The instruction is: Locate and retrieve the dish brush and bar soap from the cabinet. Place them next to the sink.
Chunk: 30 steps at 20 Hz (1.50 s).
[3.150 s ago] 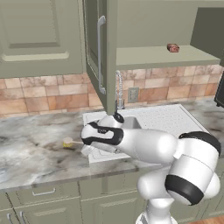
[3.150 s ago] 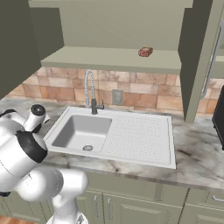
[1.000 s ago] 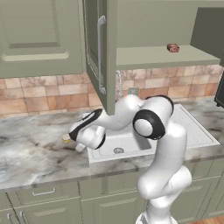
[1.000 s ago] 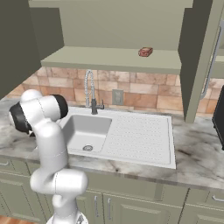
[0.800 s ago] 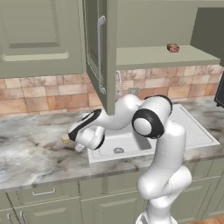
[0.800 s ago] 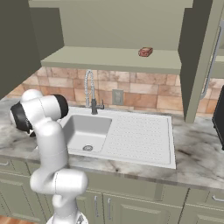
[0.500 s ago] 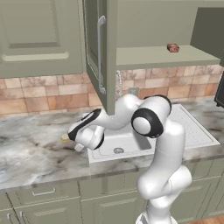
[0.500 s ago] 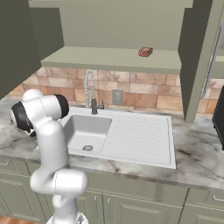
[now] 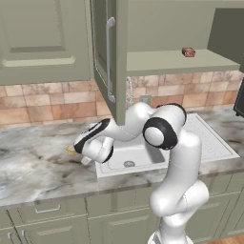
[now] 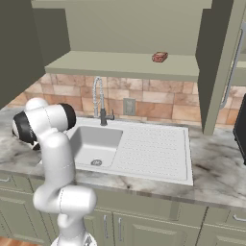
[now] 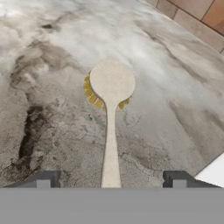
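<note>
Just dish brush [image 11: 110,113] between claw [image 11: 110,179] tips

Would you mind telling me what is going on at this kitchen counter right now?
The robot arm is bent low over the marble counter left of the sink. Its end effector stands open, with the dish brush lying flat on the counter between the fingertips, head pointing away. So the brush is already down beside the sink. The bar soap sits on the shelf of the open cabinet, yet to be fetched.
</note>
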Tool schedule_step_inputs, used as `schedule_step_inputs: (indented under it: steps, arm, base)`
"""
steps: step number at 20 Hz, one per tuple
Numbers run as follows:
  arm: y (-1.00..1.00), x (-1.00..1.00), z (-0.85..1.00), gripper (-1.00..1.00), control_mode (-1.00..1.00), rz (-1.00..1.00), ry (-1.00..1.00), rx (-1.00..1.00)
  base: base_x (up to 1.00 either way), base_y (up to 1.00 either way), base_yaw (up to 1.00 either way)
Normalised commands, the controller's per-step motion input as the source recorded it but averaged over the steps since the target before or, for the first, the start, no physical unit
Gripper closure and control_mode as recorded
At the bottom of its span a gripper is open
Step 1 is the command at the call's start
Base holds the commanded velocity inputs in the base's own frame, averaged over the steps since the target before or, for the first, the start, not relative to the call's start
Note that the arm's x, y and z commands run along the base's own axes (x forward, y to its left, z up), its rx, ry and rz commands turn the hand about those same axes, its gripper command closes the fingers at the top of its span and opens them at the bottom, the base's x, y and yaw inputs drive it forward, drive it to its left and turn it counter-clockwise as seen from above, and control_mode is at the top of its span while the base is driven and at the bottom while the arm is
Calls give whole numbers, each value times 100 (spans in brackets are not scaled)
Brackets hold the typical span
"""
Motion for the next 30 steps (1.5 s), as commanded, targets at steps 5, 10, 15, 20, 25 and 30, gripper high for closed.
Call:
schedule_step_inputs:
  steps: [5, 10, 15, 20, 25, 30]
  arm:
    - [-1, -4, 13, -100, -100, 0, 2, 0]
    - [-7, -20, 35, -100, -100, 0, 0, 6]
    - [-18, -21, 42, -100, -100, 0, 0, 7]
    - [-28, -2, 22, -100, -100, 0, 8, 0]
    - [-36, 0, 19, -100, -100, 0, 2, 0]
    - [-45, -5, 22, -100, -100, -2, 4, 0]
  base:
    - [0, 0, 0]
    - [0, 0, 0]
    - [0, 0, 0]
    - [0, 0, 0]
    - [0, 0, 0]
    - [0, 0, 0]
